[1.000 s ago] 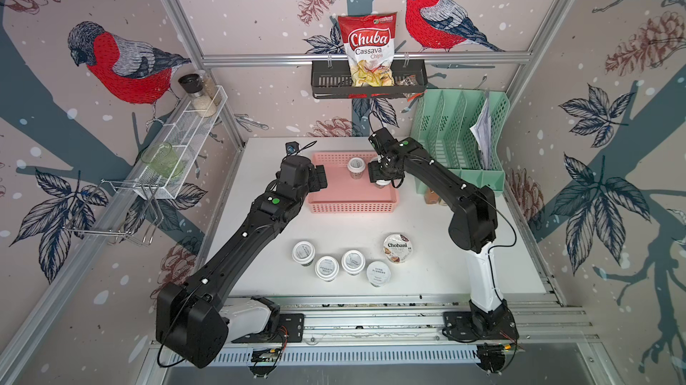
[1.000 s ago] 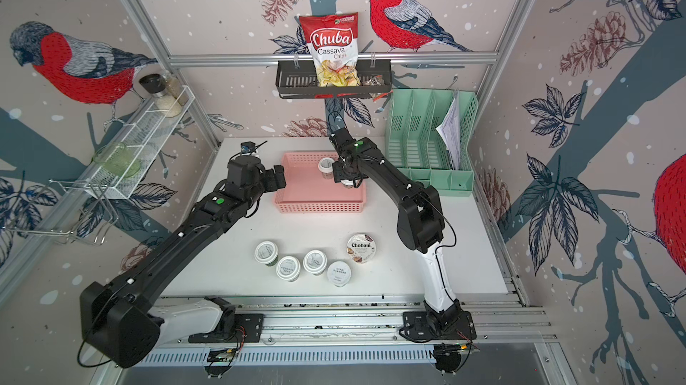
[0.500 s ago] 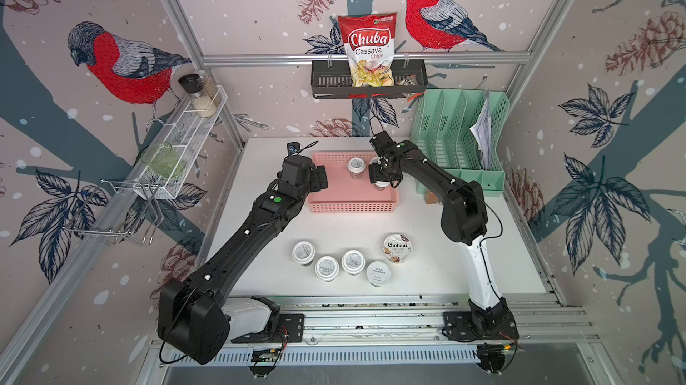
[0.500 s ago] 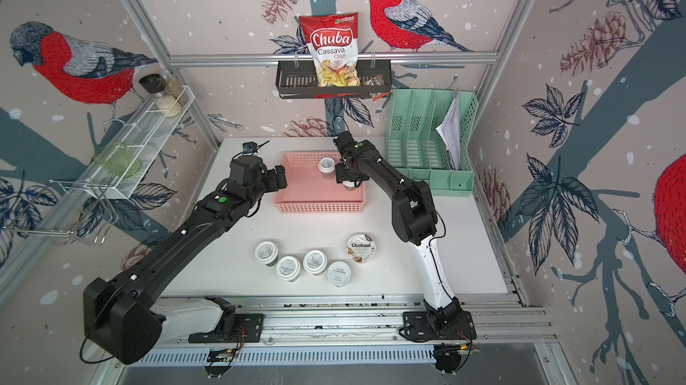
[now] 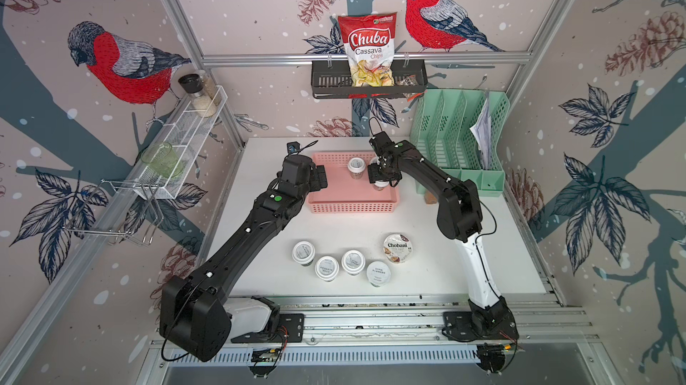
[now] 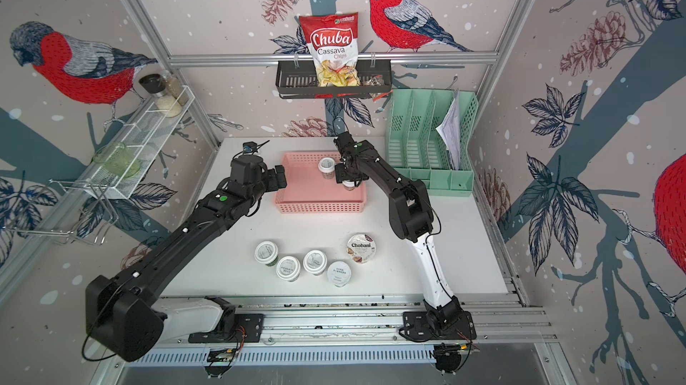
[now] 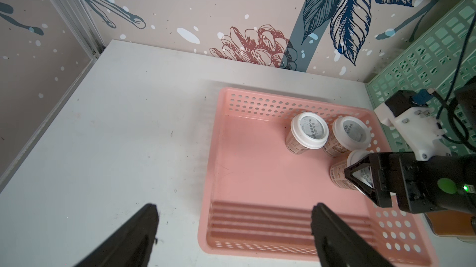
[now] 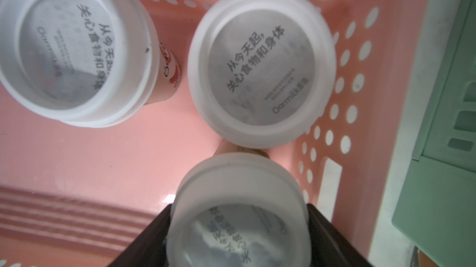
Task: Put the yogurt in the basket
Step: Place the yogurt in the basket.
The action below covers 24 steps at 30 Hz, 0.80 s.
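Black arms (image 5: 241, 238); white base links (image 5: 479, 271); green dots (image 5: 277, 198)

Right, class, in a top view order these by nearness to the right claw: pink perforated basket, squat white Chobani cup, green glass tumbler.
1. Pink perforated basket: under the right claw.
2. Squat white Chobani cup: table front.
3. Green glass tumbler: left shelf.

Bare basket (image 7: 257, 175) floor beside clustered cups (image 7: 309, 134)

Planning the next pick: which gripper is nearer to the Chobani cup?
Right. The right gripper, around a small cup at the basket's right end, is behind the Chobani cup; the left gripper is at the basket's left edge, farther.
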Each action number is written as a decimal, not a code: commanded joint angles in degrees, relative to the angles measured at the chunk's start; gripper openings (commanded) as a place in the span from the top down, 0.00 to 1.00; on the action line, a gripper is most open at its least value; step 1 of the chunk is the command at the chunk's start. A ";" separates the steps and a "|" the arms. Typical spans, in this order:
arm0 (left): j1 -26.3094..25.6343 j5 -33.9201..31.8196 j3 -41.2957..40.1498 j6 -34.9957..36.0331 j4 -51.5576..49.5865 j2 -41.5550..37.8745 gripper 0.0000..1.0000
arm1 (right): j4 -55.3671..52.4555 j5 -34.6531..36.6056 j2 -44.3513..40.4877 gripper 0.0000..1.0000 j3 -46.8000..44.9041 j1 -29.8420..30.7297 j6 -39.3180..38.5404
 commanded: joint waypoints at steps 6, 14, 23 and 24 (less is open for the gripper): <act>0.59 0.38 0.45 0.13 -0.14 0.11 0.04 | -2.07 1.01 0.77 0.18 1.98 -0.04 -0.97; 0.76 0.44 0.38 0.13 -0.27 -0.24 0.04 | -3.28 2.11 0.59 0.15 3.54 -0.09 -1.11; 0.68 -0.04 0.47 0.15 -0.36 -0.36 0.04 | -5.69 3.17 -1.73 0.08 8.74 0.40 -1.05; 0.76 -0.28 0.48 0.12 -0.37 -0.42 0.04 | -5.69 3.35 -2.39 0.07 8.92 0.50 -1.07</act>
